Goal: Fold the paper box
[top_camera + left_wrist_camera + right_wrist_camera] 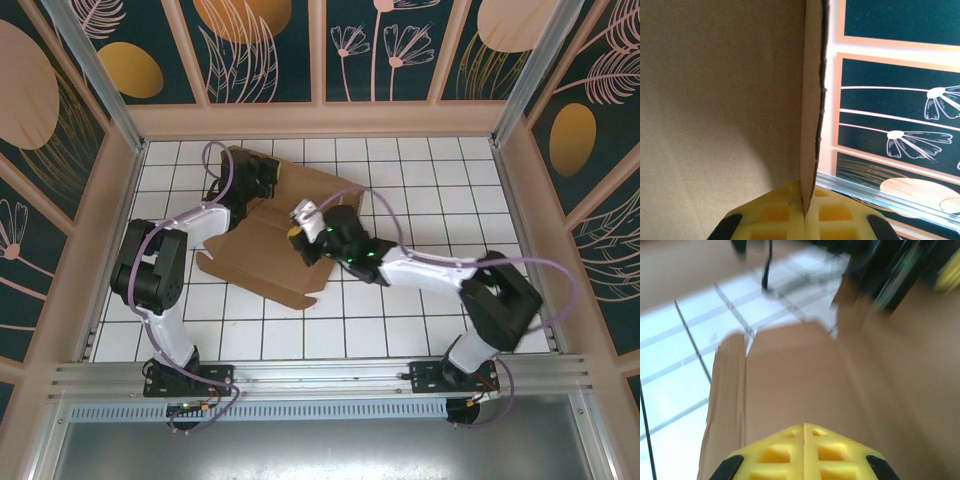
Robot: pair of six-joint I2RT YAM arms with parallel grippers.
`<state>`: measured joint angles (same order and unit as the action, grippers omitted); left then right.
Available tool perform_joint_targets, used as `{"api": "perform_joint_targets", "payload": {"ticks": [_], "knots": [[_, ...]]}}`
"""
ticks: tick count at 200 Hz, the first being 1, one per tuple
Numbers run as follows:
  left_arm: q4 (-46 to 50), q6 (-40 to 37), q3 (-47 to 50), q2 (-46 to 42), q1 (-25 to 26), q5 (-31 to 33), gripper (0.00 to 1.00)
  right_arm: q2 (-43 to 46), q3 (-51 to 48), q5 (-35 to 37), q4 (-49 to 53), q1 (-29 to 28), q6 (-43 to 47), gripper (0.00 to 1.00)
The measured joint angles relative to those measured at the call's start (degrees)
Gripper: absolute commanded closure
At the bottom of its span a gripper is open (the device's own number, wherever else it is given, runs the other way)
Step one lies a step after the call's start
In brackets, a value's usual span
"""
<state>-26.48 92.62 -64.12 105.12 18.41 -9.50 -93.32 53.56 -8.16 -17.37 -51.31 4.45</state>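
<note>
- The paper box (262,262) lay mostly flat on the white-tiled tabletop (420,180), left of centre. It was a brown die-cut sheet with creases and tabs showing, and the folding looked to be at an early stage.
- A panel at the sheet's far left end appeared raised. The left pincer (804,202) was clamped on that panel's edge, the cardboard pinched between its yellow pads.
- The right pincer (804,437) hung over the middle of the sheet, its pads pressed together with nothing between them. It was not touching the cardboard.
- Left to do, by the look of it: raising the other walls and tucking the tabs.
- No walled box had formed, and nothing lay in it.
</note>
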Motion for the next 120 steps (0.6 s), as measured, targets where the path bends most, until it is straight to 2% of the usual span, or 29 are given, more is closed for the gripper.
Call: {"api": "perform_joint_targets", "payload": {"ticks": [45, 87, 120], "knots": [[-5.79, -0.57, 4.31, -2.62, 0.0, 2.69, 1.0, -15.67, 4.79, 3.45, 12.09, -1.99, -2.64, 1.0], [-11.37, -3.87, 13.16, -10.23, 0.02, 5.81, 1.0, -17.22, 7.43, 8.87, 13.81, -1.66, -3.56, 1.0], [-13.79, -6.47, 17.66, -13.49, 0.02, 7.37, 1.0, -17.33, 7.58, 12.83, 14.14, 1.4, -3.91, 1.0]]}}
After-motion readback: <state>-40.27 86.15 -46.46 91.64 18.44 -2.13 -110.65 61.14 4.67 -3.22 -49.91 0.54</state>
